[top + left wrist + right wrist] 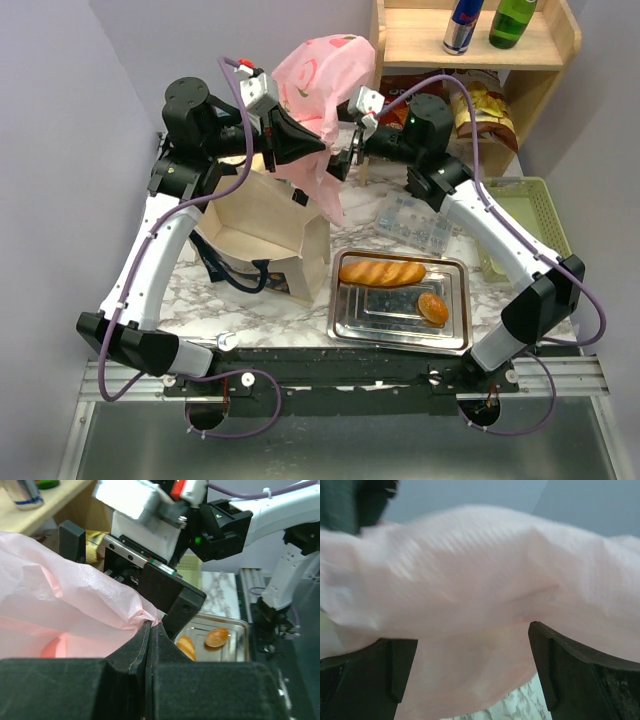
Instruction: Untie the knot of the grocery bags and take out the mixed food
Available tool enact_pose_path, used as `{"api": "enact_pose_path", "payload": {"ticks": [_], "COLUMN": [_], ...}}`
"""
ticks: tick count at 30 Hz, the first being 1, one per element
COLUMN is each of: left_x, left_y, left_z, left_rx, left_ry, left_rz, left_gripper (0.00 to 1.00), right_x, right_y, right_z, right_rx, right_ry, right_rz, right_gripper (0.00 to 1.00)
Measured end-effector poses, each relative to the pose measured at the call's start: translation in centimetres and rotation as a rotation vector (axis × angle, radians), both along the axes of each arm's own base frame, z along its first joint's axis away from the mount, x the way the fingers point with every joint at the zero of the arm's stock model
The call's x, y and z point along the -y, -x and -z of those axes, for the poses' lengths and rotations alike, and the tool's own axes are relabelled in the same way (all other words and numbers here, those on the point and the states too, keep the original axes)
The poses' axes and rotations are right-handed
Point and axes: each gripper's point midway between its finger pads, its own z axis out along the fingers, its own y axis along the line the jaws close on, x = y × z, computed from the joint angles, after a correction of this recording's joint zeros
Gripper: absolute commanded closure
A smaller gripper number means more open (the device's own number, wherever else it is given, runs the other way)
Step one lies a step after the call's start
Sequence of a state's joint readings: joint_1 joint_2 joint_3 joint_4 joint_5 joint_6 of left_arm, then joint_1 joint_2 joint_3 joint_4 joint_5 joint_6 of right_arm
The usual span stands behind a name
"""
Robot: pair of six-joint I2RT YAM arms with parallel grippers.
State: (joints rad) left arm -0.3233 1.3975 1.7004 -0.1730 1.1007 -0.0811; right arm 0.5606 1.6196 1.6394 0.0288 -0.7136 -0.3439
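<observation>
Pink bag (322, 70), one, pinched in left gripper (151, 630) jaws, right gripper (472, 650) jaws spread, one canvas tote (270, 225)

No lettering can be read anywhere. The blue and silver drink can (462, 28) on the wooden shelf (420, 46) and the yellow snack bag (482, 108) below carry print too small to make out.

crinkly pink plastic bag (322, 72), shiny metal tray (392, 306)
</observation>
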Motion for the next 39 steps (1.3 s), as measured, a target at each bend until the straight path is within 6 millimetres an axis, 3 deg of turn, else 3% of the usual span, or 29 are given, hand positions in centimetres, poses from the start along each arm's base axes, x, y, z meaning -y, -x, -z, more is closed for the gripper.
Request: {"api": "enact_pose_path", "payload": {"ticks": [6,9,10,12,15,17,19,22,24,27,32,35,39], "left_x": [0.5,1.1,1.4,1.7,1.7,1.4,0.9,0.6,0.3,-1.3,-5.8,-7.0,-6.5], "left_y": [1.7,3.1,3.6,4.4,4.4,4.7,5.1,6.2,7.1,8.0,7.3,7.1,6.7], "left_z": [0.5,0.5,0.5,0.5,-0.3,-0.8,-1.7,-3.1,-3.9,-5.8,-6.8,-5.3,-2.1], "left_rx": [-0.115,-0.149,-0.155,-0.17,-0.16,-0.143,-0.116,-0.087,-0.071,0.032,0.253,0.406,0.509], "left_ry": [0.0,-0.004,-0.006,-0.009,0.008,0.012,0.019,0.016,-0.001,-0.011,-0.069,-0.17,-0.286], "left_rz": [0.098,0.156,0.175,0.202,0.198,0.205,0.192,0.192,0.189,0.102,-0.173,-0.241,-0.217], "left_gripper": [1.0,1.0,1.0,1.0,1.0,1.0,0.78,0.33,0.17,0.03,0.01,0.01,0.02], "right_x": [-2.5,-3.4,-3.6,-3.8,-3.9,-4.2,-4.1,-3.7,-3.3,-2.6,-1.7,-1.9,-2.8], "right_y": [5.1,7.0,7.5,8.2,9.1,9.6,9.5,9.3,9.1,8.7,8.8,9.7,11.6], "right_z": [-1.7,-3.2,-3.9,-4.9,-5.0,-4.7,-4.6,-5.3,-5.6,-5.4,-3.9,-3.2,-2.7], "right_rx": [0.15,0.206,0.224,0.247,0.251,0.238,0.236,0.25,0.253,0.246,0.236,0.239,0.244], "right_ry": [-0.065,-0.111,-0.131,-0.16,-0.168,-0.167,-0.165,-0.18,-0.186,-0.183,-0.147,-0.115,-0.05], "right_rz": [-0.114,-0.152,-0.162,-0.174,-0.208,-0.224,-0.217,-0.181,-0.15,-0.096,-0.07,-0.124,-0.239], "right_gripper": [0.06,0.16,0.23,0.48,0.79,0.84,0.85,0.88,0.92,0.99,0.99,0.99,0.99]}}
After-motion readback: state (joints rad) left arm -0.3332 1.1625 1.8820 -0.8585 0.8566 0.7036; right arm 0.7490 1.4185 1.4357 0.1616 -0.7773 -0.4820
